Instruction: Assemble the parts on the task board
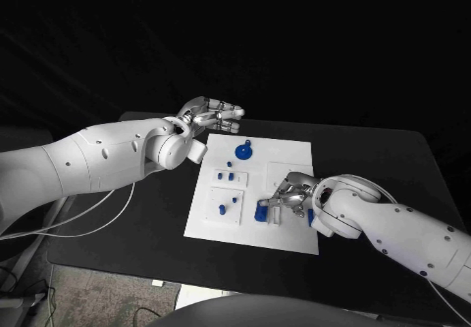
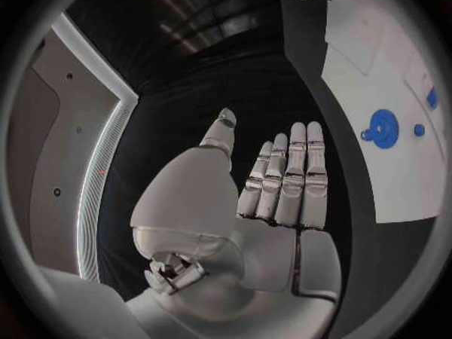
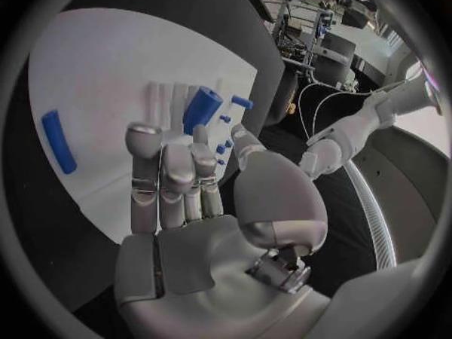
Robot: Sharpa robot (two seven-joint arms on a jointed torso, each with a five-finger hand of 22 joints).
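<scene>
Silver left hand (image 1: 214, 114) spread, empty; right hand (image 1: 288, 193) fingers apart above task board (image 1: 284, 151).

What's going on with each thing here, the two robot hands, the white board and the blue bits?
Left robot hand: raised beyond the board's far corner, holding nothing.
Right robot hand: low over the board, nothing held.
Task board: flat on the table.
Round blue part: lying on the board's far end.
Blue cylinder: on the board by the right robot hand.
</scene>
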